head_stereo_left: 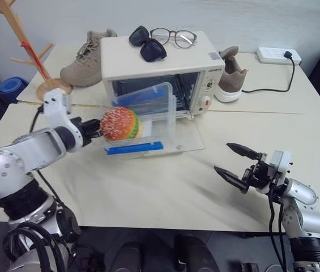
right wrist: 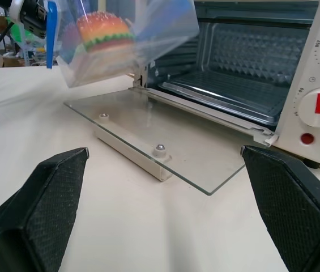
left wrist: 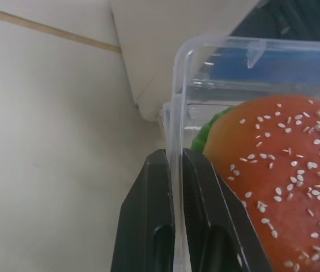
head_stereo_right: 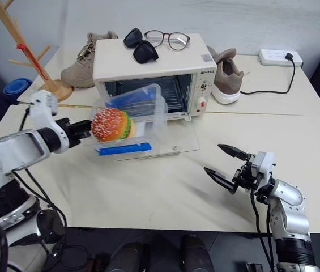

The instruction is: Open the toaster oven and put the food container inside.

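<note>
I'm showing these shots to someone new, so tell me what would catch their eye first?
First the food container, a clear box with a sesame-bun burger inside, held in the air by the left gripper just above the let-down glass door of the toaster oven. Next, the odd clutter: sunglasses and eyeglasses lie on the oven's top, with a shoe behind it on either side. The right gripper hangs open near the table's front edge.

oven mouth (right wrist: 227,62): open, unblocked | glass door (head_stereo_left: 185,136): flat on table before it | food container (head_stereo_left: 148,113): above door
</note>
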`<state>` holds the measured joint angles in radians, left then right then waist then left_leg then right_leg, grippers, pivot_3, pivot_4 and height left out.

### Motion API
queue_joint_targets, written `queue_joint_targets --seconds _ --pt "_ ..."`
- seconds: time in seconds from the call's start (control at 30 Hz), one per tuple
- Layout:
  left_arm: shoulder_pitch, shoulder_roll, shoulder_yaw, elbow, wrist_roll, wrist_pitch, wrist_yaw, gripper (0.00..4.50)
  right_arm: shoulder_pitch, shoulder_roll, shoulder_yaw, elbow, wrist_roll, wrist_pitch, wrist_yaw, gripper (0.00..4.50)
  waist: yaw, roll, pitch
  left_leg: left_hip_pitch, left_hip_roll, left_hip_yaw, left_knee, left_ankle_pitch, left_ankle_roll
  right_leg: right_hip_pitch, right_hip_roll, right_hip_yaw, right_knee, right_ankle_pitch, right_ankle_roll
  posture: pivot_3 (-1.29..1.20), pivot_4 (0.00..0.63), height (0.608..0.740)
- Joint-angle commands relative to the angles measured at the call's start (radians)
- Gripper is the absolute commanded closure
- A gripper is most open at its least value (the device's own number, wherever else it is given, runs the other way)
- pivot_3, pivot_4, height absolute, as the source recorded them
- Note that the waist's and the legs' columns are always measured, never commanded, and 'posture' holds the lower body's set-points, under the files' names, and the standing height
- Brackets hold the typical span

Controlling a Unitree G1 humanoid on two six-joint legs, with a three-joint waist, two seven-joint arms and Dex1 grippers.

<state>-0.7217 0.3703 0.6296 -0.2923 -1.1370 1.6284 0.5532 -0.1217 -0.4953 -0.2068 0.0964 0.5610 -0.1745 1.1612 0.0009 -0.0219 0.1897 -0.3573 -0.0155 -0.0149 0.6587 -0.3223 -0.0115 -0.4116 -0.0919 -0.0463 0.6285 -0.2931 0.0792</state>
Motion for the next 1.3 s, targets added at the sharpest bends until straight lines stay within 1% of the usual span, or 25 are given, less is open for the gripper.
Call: queue_joint_targets --seconds 0.03,0.13,0.2,0.23,0.33,0.47,0.53,0.57,0.63,0.67,0.7,0.73,0.77,0.8,0.83,0.87,0.9,0.93,1.0,1.03,1.07,1.13,1.2,1.23,1.3 --pt "-0.028 0.024 -0.115 0.028 -0.018 -0.014 -0.017 4.49 0.029 0.014 -0.02 -0.085 0.016 -0.007 -0.038 0.0 0.004 0.0 0.0 0.0 0.0 0.0 0.0 0.0 0.0 0.0 0.0 0.0 0.0 0.0 0.0 0.0 0.15 0.74" --pt "-0.064 -0.032 -0.092 0.069 0.046 -0.014 -0.004 4.49 0.049 0.021 -0.016 -0.153 0.023 0.019 -0.084 0.0 0.009 0.0 0.0 0.0 -0.001 0.0 0.001 0.0 0.0 0.0 0.0 0.0 0.0 0.0 0.0 0.0 0.15 0.74" --pt "-0.093 -0.069 -0.079 0.091 0.076 -0.018 -0.012 3.83 0.055 0.019 -0.011 -0.195 0.026 0.043 -0.11 0.0 0.014 0.0 0.0 0.0 -0.001 0.0 0.002 0.0 0.0 0.001 0.0 0.0 0.0 0.0 0.0 0.0 0.15 0.74" --pt "-0.108 -0.093 -0.062 0.098 0.087 -0.017 -0.009 3.63 0.056 0.017 -0.009 -0.212 0.026 0.053 -0.12 0.0 0.018 0.0 0.0 0.0 -0.001 0.0 0.002 0.0 0.0 0.001 0.0 0.0 0.0 0.0 0.0 0.0 0.15 0.74" --pt "-0.138 -0.139 -0.017 0.111 0.111 -0.022 -0.017 2.73 0.05 0.014 -0.014 -0.265 0.034 0.096 -0.173 0.0 0.02 0.0 0.0 0.0 -0.001 0.0 0.003 0.0 0.0 0.001 0.001 0.0 0.0 0.0 0.0 0.0 0.15 0.74" --pt "-0.151 -0.136 0.035 0.094 0.122 -0.051 -0.062 1.66 0.046 0.001 -0.021 -0.321 0.04 0.153 -0.225 0.0 0.02 0.0 0.0 0.0 0.001 0.0 0.003 0.0 -0.001 0.001 0.003 0.0 0.0 0.0 0.0 0.0 0.15 0.74" --pt "-0.146 -0.12 0.072 0.083 0.113 -0.08 -0.087 1.66 0.048 -0.006 -0.026 -0.347 0.05 0.185 -0.247 0.0 0.02 0.0 0.0 0.0 0.001 0.001 0.003 0.0 -0.001 0.001 0.004 0.0 0.0 0.0 0.0 0.0 0.15 0.74" --pt "-0.14 -0.096 0.088 0.074 0.087 -0.096 -0.13 1.66 0.054 -0.015 -0.029 -0.363 0.061 0.208 -0.251 0.0 0.02 0.0 0.0 0.0 0.001 0.001 0.003 0.0 -0.002 0.001 0.004 0.0 0.0 0.0 0.0 0.0 0.15 0.74" --pt "-0.117 -0.03 0.114 0.071 0.031 -0.086 -0.232 1.66 0.064 -0.048 -0.026 -0.389 0.084 0.253 -0.229 0.0 0.018 0.0 0.0 0.0 0.002 0.001 0.004 0.0 -0.002 0.001 0.005 0.0 -0.001 0.0 0.0 0.0 0.15 0.74" --pt "-0.077 0.047 0.099 0.06 0.015 -0.089 -0.329 1.63 0.071 -0.082 -0.018 -0.401 0.096 0.288 -0.2 0.19 0.018 0.0 0.0 0.0 0.003 0.002 0.004 0.0 -0.003 0.001 0.007 0.0 -0.001 0.0 0.0 0.0 0.15 0.74" --pt "-0.031 0.123 0.08 0.047 0.009 -0.109 -0.437 1.82 0.079 -0.118 -0.007 -0.409 0.098 0.325 -0.179 0.39 0.017 0.0 0.0 0.0 0.004 0.001 0.004 -0.001 -0.003 0.001 0.009 0.0 -0.001 0.0 0.0 0.0 0.15 0.74" --pt "0.005 0.177 0.061 0.039 0.008 -0.131 -0.515 2.02 0.089 -0.165 0.011 -0.417 0.095 0.386 -0.165 0.58 0.011 0.001 0.0 0.0 0.006 0.003 0.004 -0.001 -0.004 0.001 0.01 0.001 -0.002 0.0 0.0 0.0 0.15 0.74" --pt "0.068 0.237 0.044 0.02 0.024 -0.222 -0.678 2.19 0.095 -0.201 0.027 -0.421 0.098 0.447 -0.159 0.88 0.008 0.001 0.001 0.001 0.007 0.005 0.003 -0.002 -0.005 0.0 0.011 0.002 -0.001 0.0 -0.001 0.0 0.15 0.74" --pt "0.14 0.307 0.017 0.029 0.045 -0.273 -0.808 2.41 0.096 -0.232 0.049 -0.426 0.109 0.513 -0.159 1.18 0.004 0.001 0.001 0.001 0.008 0.005 0.003 -0.002 -0.005 0.0 0.012 0.003 -0.001 -0.001 -0.002 0.0 0.15 0.74" --pt "0.215 0.376 -0.025 0.034 0.083 -0.334 -0.928 2.76 0.098 -0.252 0.069 -0.432 0.114 0.542 -0.143 1.55 0.002 0.001 0.001 0.001 0.01 0.005 0.003 -0.003 -0.006 0.0 0.012 0.004 -0.002 -0.002 -0.003 0.0 0.15 0.74" --pt "0.311 0.445 -0.091 0.021 0.165 -0.469 -1.092 3.03 0.094 -0.263 0.098 -0.434 0.097 0.545 -0.125 1.86 0.001 0.001 0.001 0.002 0.011 0.004 0.003 -0.003 -0.007 0.001 0.013 0.005 -0.002 -0.003 -0.005 0.0 0.15 0.74" --pt "0.37 0.488 -0.14 0.016 0.224 -0.567 -1.195 3.32 0.09 -0.269 0.116 -0.436 0.082 0.543 -0.112 2.18 -0.001 0.001 0.001 0.002 0.011 0.004 0.003 -0.003 -0.007 0.001 0.013 0.004 -0.002 -0.003 -0.006 0.0 0.15 0.74" --pt "0.444 0.537 -0.209 0.003 0.313 -0.714 -1.325 3.63 0.074 -0.266 0.145 -0.433 0.056 0.529 -0.099 2.55 -0.001 0.004 0.002 0.003 0.012 0.004 0.003 -0.003 -0.008 0.001 0.013 0.004 -0.002 -0.004 -0.008 0.0 0.15 0.74" --pt "0.514 0.584 -0.309 0.002 0.426 -0.904 -1.466 4.23 0.037 -0.255 0.188 -0.42 0.014 0.509 -0.086 3.24 -0.001 0.005 0.003 0.004 0.012 0.005 0.001 -0.003 -0.008 0.001 0.013 0.004 -0.002 -0.004 -0.01 0.0 0.15 0.74" --pt "0.528 0.582 -0.347 0.004 0.457 -0.957 -1.495 4.49 0.022 -0.244 0.202 -0.412 0.0 0.505 -0.092 3.54 0.003 0.006 0.003 0.004 0.012 0.005 0.001 -0.003 -0.007 0.001 0.013 0.004 -0.003 -0.003 -0.011 0.0 0.15 0.74" --pt "0.53 0.565 -0.377 0.004 0.464 -0.982 -1.517 4.5 0.002 -0.226 0.215 -0.404 0.0 0.512 -0.099 3.94 0.006 0.006 0.003 0.003 0.012 0.004 0.001 -0.004 -0.005 0.001 0.012 0.004 -0.004 -0.002 -0.012 0.0 0.15 0.74" --pt "0.496 0.47 -0.435 0.016 0.437 -0.962 -1.483 4.5 -0.076 -0.176 0.261 -0.355 -0.036 0.52 -0.128 4.48 0.009 0.006 0.003 0.002 0.013 0.003 0.0 -0.007 0.003 0.001 0.011 0.004 -0.006 -0.001 -0.012 0.0 0.15 0.74" --pt "0.469 0.406 -0.475 0.029 0.446 -0.966 -1.458 4.5 -0.131 -0.151 0.28 -0.312 -0.06 0.521 -0.131 4.48 0.014 0.006 0.003 0.002 0.013 0.003 0.0 -0.007 0.004 0.001 0.01 0.004 -0.006 0.0 -0.01 0.0 0.15 0.74" --pt "0.457 0.368 -0.524 0.051 0.507 -1.006 -1.434 4.5 -0.17 -0.114 0.283 -0.286 -0.056 0.553 -0.172 4.48 0.015 0.006 0.003 0.0 0.013 0.003 0.001 -0.007 0.004 0.0 0.01 0.004 -0.006 0.001 -0.01 0.0 0.15 0.74" --pt "0.439 0.307 -0.577 0.079 0.571 -1.048 -1.395 4.5 -0.219 -0.051 0.279 -0.249 -0.057 0.581 -0.237 4.48 0.014 0.006 0.003 -0.002 0.012 0.002 0.001 -0.007 0.003 -0.002 0.01 0.004 -0.006 0.001 -0.009 0.0 0.15 0.74"
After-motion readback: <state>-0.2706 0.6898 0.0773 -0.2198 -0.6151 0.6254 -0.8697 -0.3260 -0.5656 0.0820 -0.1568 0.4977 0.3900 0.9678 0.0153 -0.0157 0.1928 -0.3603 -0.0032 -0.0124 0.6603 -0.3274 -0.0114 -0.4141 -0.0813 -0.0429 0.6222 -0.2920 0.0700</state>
